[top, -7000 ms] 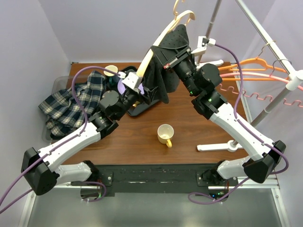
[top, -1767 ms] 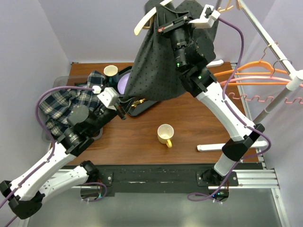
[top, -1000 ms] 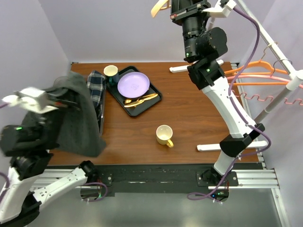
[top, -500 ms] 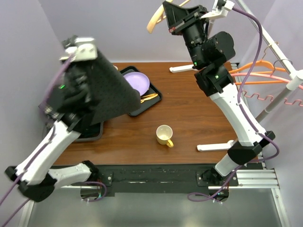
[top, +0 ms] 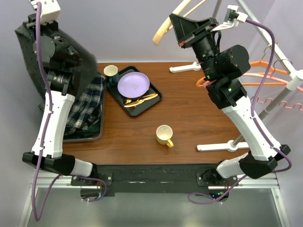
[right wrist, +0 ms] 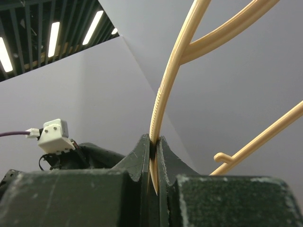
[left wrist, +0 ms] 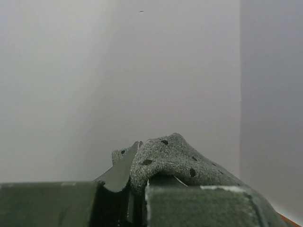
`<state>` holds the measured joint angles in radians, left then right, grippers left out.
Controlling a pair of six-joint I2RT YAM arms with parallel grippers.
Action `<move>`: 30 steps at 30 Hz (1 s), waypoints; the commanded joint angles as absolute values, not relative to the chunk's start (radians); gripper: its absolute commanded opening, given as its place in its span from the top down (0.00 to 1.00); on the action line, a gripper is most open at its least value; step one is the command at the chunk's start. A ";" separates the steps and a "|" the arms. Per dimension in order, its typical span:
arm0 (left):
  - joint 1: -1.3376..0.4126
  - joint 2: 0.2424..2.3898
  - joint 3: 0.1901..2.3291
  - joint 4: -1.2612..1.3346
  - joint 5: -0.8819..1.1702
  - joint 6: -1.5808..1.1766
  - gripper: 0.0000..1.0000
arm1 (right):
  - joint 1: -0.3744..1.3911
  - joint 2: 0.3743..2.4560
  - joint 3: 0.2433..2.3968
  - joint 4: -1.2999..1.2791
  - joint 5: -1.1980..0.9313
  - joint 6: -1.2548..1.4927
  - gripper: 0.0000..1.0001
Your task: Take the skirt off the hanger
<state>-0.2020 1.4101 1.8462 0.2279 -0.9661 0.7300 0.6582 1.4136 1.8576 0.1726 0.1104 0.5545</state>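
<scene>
Hoisting at far left: left gripper (left wrist: 137, 191) is raised high against the wall, its fingers pinched tight on a fold of the skirt (left wrist: 170, 156).
Skirt: dark grey with black dots; it hangs down from that grip beside the left arm, fully off the hanger and well apart from it.
Plaid cloth (top: 85, 109): heaped in a grey bin (top: 90, 138) at the left end of the table (top: 199, 113), under the skirt's lower edge.
Cup (top: 111, 72): teal, upright, just beside the black tray's back corner.
Black tray (top: 152, 100): carries a purple plate (top: 133, 84) and gold cutlery (top: 139, 99).
Yellow mug (top: 164, 135): upright, alone near the table's middle.
Right gripper (right wrist: 152, 151): held high over the back edge, fingers clamped on the hanger's arm.
Hanger (right wrist: 165, 94): cream, bare, tilted up and to the right.
Rack (top: 265, 71): at far right, orange and pink hangers on its rail.
</scene>
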 commanded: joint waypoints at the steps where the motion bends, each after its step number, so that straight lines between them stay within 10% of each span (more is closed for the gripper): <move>1: -0.190 1.390 1.860 0.351 -1.069 0.878 1.00 | 0.663 1.353 1.806 0.247 0.081 0.543 1.00; 5: -0.186 1.384 1.695 0.633 -1.164 1.175 1.00 | 0.663 1.304 1.746 0.244 0.078 0.541 1.00; 15: -0.040 1.385 1.505 -0.174 -0.658 0.178 1.00 | 0.663 1.193 1.588 0.226 -0.024 0.601 1.00; 19: 0.144 1.419 1.493 -0.236 -0.298 -0.073 1.00 | 0.663 1.167 1.559 0.203 -0.057 0.606 1.00; 30: 0.213 1.422 1.048 -0.065 -0.335 -0.383 1.00 | 0.663 1.042 1.405 0.173 -0.100 0.607 1.00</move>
